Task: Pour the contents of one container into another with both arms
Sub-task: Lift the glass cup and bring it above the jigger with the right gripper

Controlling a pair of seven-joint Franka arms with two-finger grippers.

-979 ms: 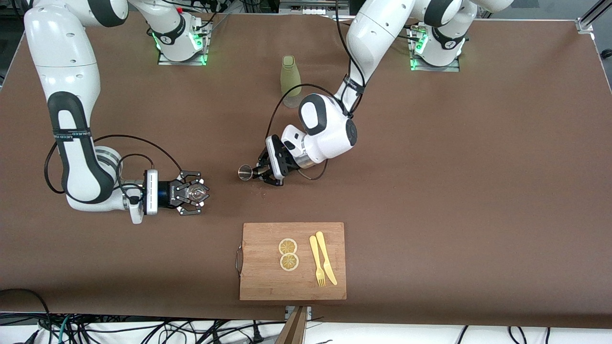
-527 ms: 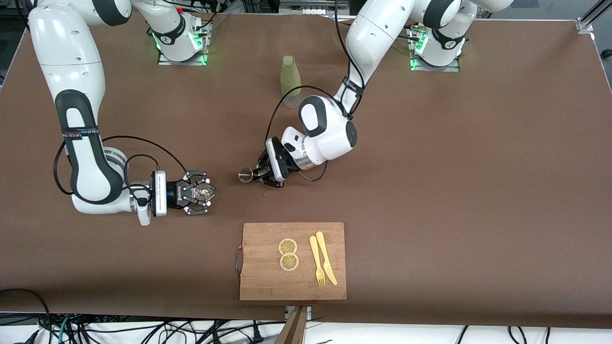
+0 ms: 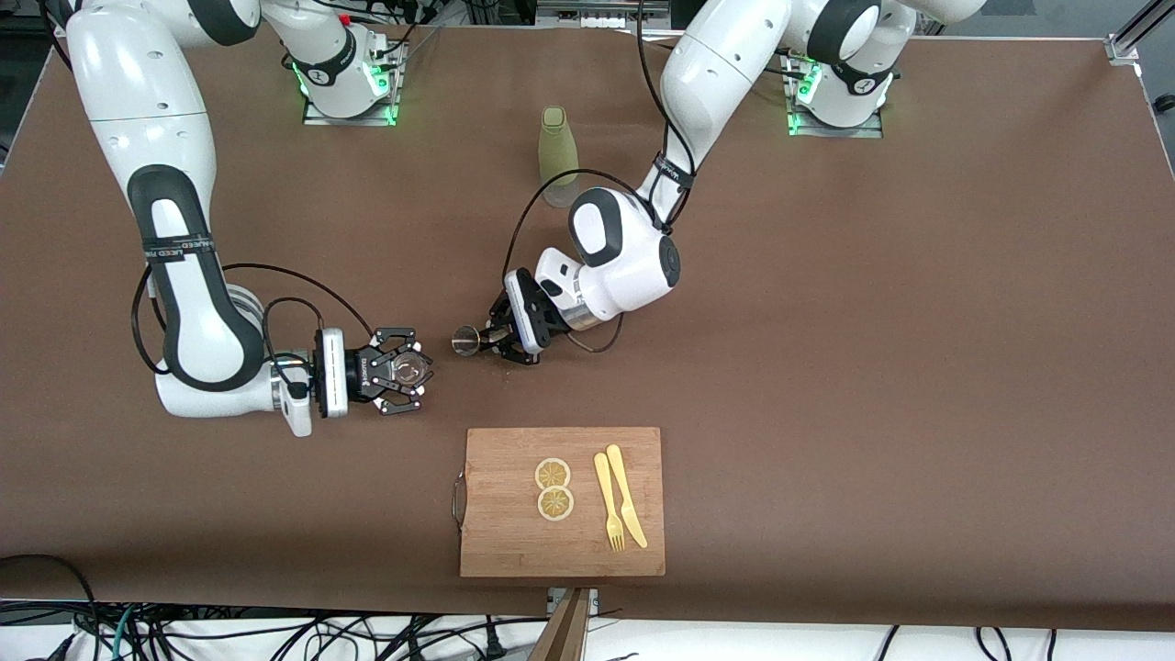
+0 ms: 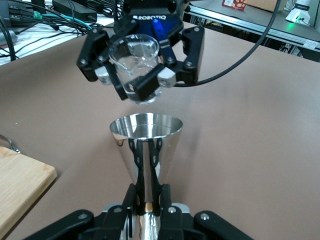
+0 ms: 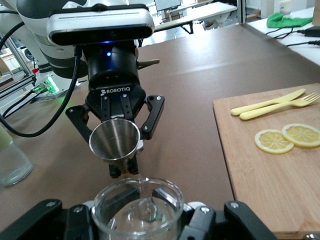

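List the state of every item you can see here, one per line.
Jigger: upright, held in the left gripper, over bare table.
Glass cup: upright, held in the right gripper, beside the jigger.
Green bottle: standing, untouched.
Cutting board: flat, carrying lemon slices, fork, knife.

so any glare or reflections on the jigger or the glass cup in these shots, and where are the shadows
Left wrist view: the jigger mirrors the dark fingers gripping it, its rim bright; the glass cup shows pale highlights. Right wrist view: the jigger's inside gleams softly; the cup's rim catches light. Front view: even overhead light, faint soft shadows on the table under both arms.
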